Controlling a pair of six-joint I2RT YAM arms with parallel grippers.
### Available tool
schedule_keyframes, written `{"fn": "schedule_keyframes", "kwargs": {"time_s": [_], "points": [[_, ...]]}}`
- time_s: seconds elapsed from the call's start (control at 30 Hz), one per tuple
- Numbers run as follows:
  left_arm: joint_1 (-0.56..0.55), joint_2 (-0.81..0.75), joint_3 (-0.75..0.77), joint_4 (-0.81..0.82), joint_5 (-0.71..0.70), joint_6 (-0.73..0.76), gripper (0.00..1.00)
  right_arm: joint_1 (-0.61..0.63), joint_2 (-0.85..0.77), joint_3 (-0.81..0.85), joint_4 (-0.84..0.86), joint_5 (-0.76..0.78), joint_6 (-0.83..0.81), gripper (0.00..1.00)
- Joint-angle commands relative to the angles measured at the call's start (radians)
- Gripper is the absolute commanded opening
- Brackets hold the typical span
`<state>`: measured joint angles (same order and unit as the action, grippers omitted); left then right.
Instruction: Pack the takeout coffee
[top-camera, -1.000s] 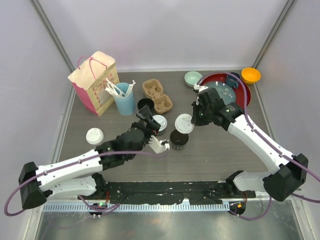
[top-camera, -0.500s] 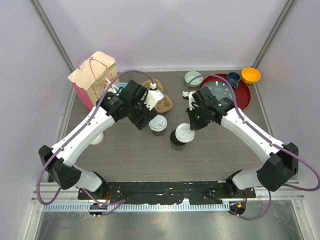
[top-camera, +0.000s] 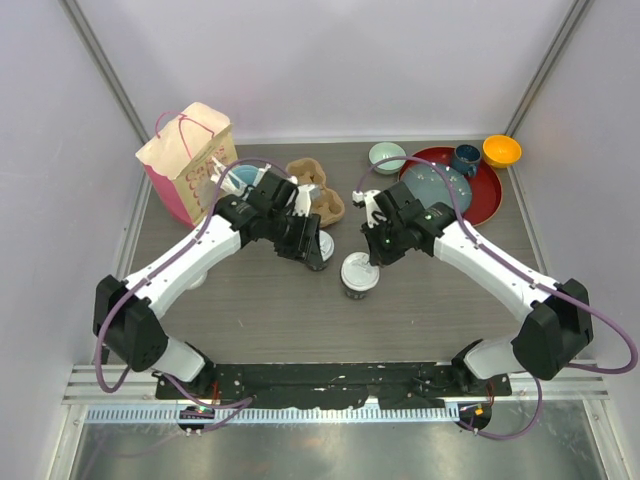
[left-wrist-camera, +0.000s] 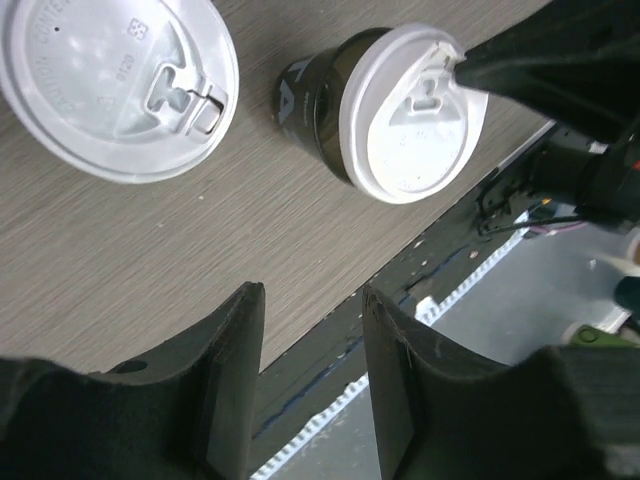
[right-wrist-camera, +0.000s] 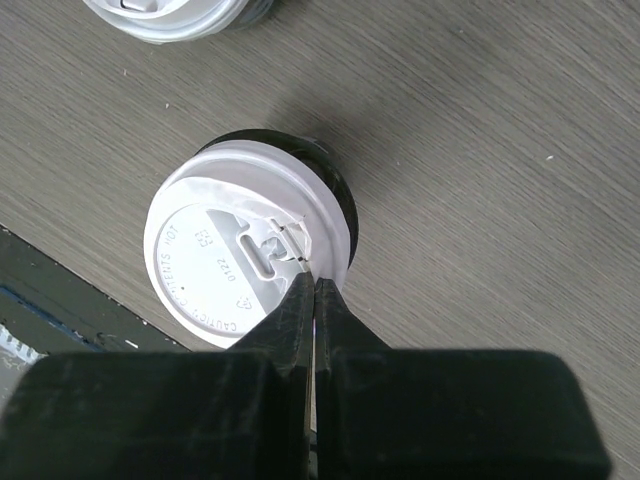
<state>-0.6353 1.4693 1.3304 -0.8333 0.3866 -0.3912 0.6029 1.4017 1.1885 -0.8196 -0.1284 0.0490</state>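
Observation:
Two black paper cups with white sip lids stand mid-table. The left cup (top-camera: 320, 252) is partly under my left gripper (top-camera: 306, 236), and its lid (left-wrist-camera: 115, 85) fills the top left of the left wrist view. My left gripper (left-wrist-camera: 310, 300) is open and empty above the table, apart from both cups. The right cup (top-camera: 358, 274) also shows in the left wrist view (left-wrist-camera: 400, 110) and the right wrist view (right-wrist-camera: 250, 260). My right gripper (right-wrist-camera: 313, 281) is shut, pinching that cup's lid (right-wrist-camera: 210, 270) at its rim by the sip tab.
A cardboard cup carrier (top-camera: 318, 195), a light-blue utensil cup (top-camera: 238, 182) and a pink-and-tan paper bag (top-camera: 185, 160) stand behind the left arm. At the back right are a red tray (top-camera: 480, 200), a dark-blue mug (top-camera: 465, 157), an orange bowl (top-camera: 501, 150) and a pale green bowl (top-camera: 386, 156).
My right gripper brought the white lid down onto the open black cup. My left arm lowered and turned its gripper and now hovers by the left cup.

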Motion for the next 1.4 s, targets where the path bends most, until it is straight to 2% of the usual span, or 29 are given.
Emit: {"fn": "schedule_keyframes", "kwargs": {"time_s": [0.0,0.27,0.83,1.27,1.37], "points": [[-0.001,0.032,-0.014,0.161,0.075,-0.176,0.47,0.006,-0.01,-0.012,0.071,0.045,-0.024,0.01],[-0.018,0.086,-0.043,0.22,0.095,-0.258,0.52,0.006,-0.006,-0.046,0.092,0.049,-0.026,0.01],[-0.053,0.161,-0.077,0.306,0.118,-0.319,0.6,0.005,0.014,-0.079,0.148,0.007,-0.032,0.01],[-0.061,0.218,-0.092,0.358,0.11,-0.345,0.59,0.005,0.017,-0.09,0.151,-0.002,-0.035,0.01],[-0.061,0.233,-0.088,0.362,0.113,-0.353,0.57,0.006,0.013,-0.09,0.151,-0.002,-0.037,0.01]]}}
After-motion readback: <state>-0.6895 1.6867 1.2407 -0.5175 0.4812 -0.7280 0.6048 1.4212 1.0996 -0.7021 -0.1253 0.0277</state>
